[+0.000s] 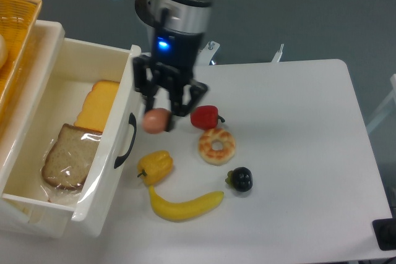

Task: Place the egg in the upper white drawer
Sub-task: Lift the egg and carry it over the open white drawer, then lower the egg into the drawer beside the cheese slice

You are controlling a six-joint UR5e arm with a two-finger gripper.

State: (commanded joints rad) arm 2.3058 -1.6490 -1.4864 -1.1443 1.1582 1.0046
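Note:
The pinkish-brown egg [156,120] hangs in the air, held between the fingers of my gripper [158,118], which is shut on it. It is just right of the front wall of the upper white drawer [127,100], close to the black curved handle [126,140]. The drawer stands pulled open at the left, with a slice of bread in plastic [67,156] and yellow cheese slices [99,104] inside it.
On the table lie a red bell pepper [205,117], a tan donut ring [216,146], a yellow pepper [155,166], a banana [184,206] and a dark round fruit [240,179]. A yellow wicker basket [13,41] sits above the drawer at the far left.

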